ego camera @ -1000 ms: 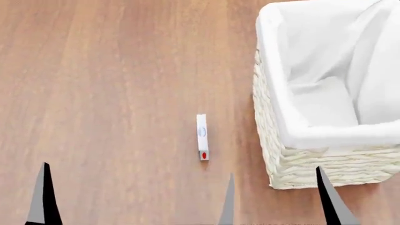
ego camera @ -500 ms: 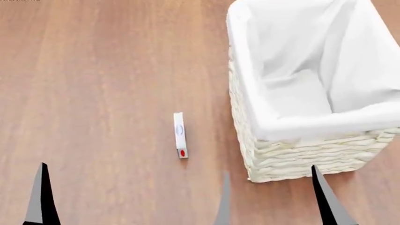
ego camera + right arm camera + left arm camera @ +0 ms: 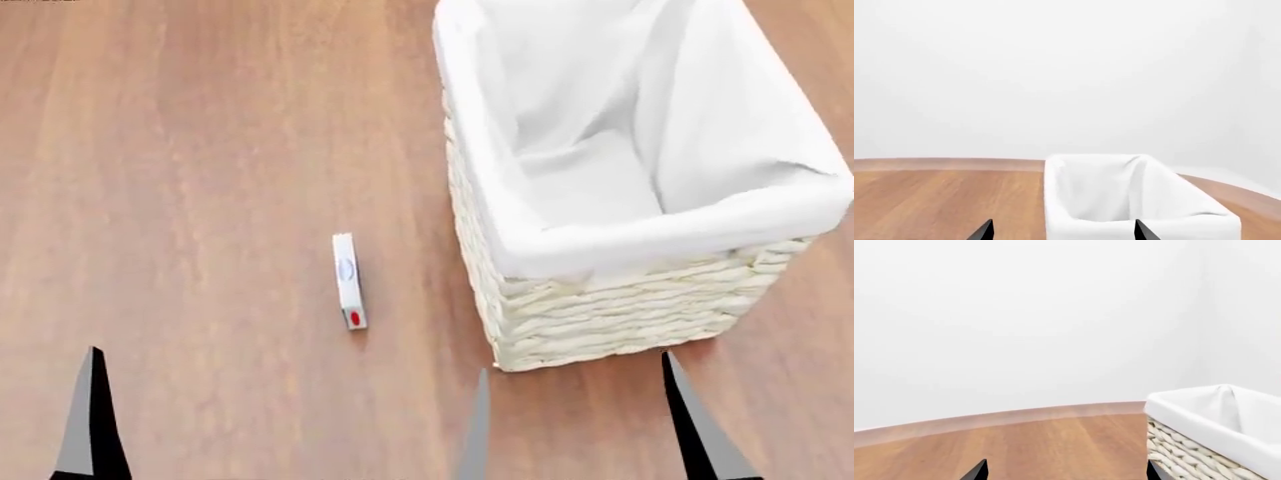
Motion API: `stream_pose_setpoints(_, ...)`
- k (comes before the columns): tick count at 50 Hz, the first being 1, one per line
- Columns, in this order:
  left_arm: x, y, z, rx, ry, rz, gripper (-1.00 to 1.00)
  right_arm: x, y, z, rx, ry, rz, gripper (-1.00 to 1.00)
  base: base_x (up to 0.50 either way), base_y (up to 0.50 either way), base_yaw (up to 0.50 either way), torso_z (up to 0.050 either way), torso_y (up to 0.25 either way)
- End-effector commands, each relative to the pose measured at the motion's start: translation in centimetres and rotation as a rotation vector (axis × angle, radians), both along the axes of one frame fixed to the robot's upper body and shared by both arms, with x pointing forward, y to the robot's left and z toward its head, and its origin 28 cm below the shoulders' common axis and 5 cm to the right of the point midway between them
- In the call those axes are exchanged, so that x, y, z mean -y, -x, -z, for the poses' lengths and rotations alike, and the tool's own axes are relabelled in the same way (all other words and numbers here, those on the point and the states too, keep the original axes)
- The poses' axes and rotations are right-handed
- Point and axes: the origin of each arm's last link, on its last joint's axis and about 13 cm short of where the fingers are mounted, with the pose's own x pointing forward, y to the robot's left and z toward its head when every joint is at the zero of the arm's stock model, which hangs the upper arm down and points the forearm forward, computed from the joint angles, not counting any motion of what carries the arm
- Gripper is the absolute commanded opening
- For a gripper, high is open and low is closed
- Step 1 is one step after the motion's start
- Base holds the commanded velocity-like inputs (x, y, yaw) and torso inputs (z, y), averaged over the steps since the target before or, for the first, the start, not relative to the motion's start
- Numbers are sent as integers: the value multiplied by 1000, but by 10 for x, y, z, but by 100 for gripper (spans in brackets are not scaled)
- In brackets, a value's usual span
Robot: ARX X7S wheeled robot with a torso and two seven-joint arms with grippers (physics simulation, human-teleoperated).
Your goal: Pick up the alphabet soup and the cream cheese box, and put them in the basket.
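Both arms sit low at the near edge of the wood floor, only fingertip points showing: left gripper (image 3: 280,425) and right gripper (image 3: 1066,471) w/ tips spread wide, nothing held or touched. Cream cheese box (image 3: 348,281) lies flat on the floor just left of the basket (image 3: 614,300), apart from it, red end toward the robot. Head view alone shows the box; wrist views show only basket (image 3: 1134,215), floor edge and white wall (image 3: 1027,315); no soup can in any view.

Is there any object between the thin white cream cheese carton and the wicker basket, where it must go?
No visible object: only bare wooden floor separates the thin white cream cheese carton from the cream wicker basket beside it.
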Motion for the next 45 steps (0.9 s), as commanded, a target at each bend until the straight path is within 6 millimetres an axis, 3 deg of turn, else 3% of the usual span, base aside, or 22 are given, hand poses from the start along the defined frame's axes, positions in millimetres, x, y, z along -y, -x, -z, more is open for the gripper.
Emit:
stream_pose_setpoints(1,0,0,0,-1,2,0,100,0,0,0,-2,4,-1,100,0,0,-203,0,0)
stream_pose_setpoints(45,0,-4,3,-10,3,2,100,-1,-4,0,-6,8,-9,100,0,0,-198,0,0)
